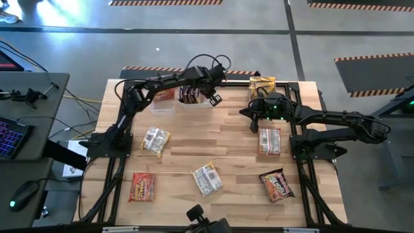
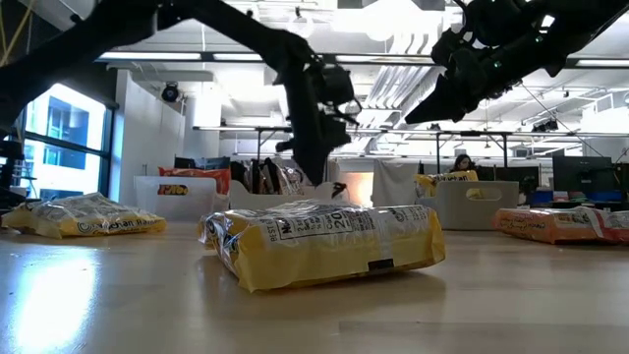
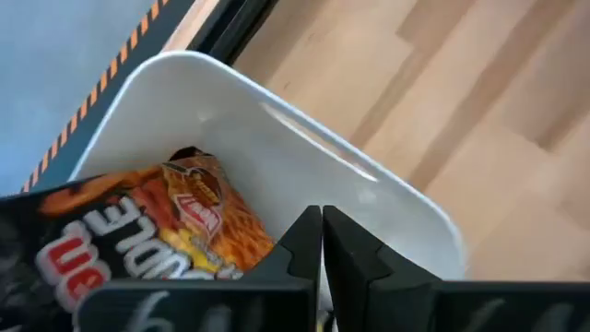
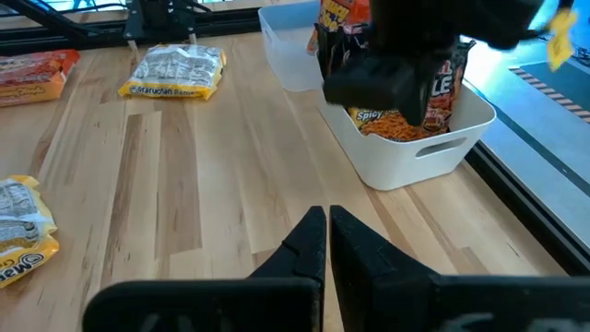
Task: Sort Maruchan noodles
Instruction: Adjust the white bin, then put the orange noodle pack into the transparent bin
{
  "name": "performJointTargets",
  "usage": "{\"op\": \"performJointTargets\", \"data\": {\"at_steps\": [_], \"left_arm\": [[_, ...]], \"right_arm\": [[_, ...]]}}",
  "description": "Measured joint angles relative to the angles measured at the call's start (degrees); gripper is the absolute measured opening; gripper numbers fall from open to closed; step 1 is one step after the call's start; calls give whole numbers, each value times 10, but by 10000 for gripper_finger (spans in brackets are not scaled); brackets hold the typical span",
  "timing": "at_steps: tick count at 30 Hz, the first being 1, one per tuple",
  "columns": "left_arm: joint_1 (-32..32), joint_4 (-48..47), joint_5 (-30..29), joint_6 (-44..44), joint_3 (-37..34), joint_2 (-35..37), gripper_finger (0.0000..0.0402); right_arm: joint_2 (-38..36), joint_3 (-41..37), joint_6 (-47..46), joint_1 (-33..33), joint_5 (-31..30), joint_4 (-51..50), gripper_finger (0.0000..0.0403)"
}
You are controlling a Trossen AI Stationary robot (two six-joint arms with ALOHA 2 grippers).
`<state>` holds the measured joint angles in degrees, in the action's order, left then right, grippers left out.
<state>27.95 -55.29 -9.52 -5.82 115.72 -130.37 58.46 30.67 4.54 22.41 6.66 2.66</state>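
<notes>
Three whitish tubs stand along the table's far edge. My left gripper is shut with nothing between its fingers. It hangs pointing down over the right end of the middle tub, where dark noodle packets lie. The left tub holds red packets and the right tub holds yellow ones. Loose packets lie flat on the table: yellow ones, red-orange ones and a dark one. My right gripper is shut and empty, above the wood beside the red-orange packet at the right.
Black frame rails run along the table's left and right sides, with striped tape at the far edge. Bare wood lies between the loose packets in the table's middle. A desk with a keyboard stands beyond the left side.
</notes>
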Motion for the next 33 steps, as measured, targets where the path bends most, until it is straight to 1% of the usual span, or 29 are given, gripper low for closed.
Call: {"op": "performJointTargets", "data": {"at_steps": [5,12,16,21,25,27,31,33], "left_arm": [[2,35,2,10,-1,-22,1],[-9,105,7,40,-1,-21,1],[-10,128,34,42,-1,-21,1],[-17,165,43,51,-1,-21,0],[-22,178,72,63,-1,-21,0],[-25,179,71,74,-1,-16,0],[-35,177,57,80,-1,16,0],[-45,200,42,80,-23,36,0]], "right_arm": [[0,0,2,0,0,0,0],[0,0,4,0,3,-1,0],[0,0,4,0,3,-1,0],[0,0,4,0,3,-1,0],[0,0,4,0,2,-1,0],[0,0,5,0,2,-1,0],[0,-1,18,0,1,-2,0],[0,-11,32,0,-3,18,0]]}}
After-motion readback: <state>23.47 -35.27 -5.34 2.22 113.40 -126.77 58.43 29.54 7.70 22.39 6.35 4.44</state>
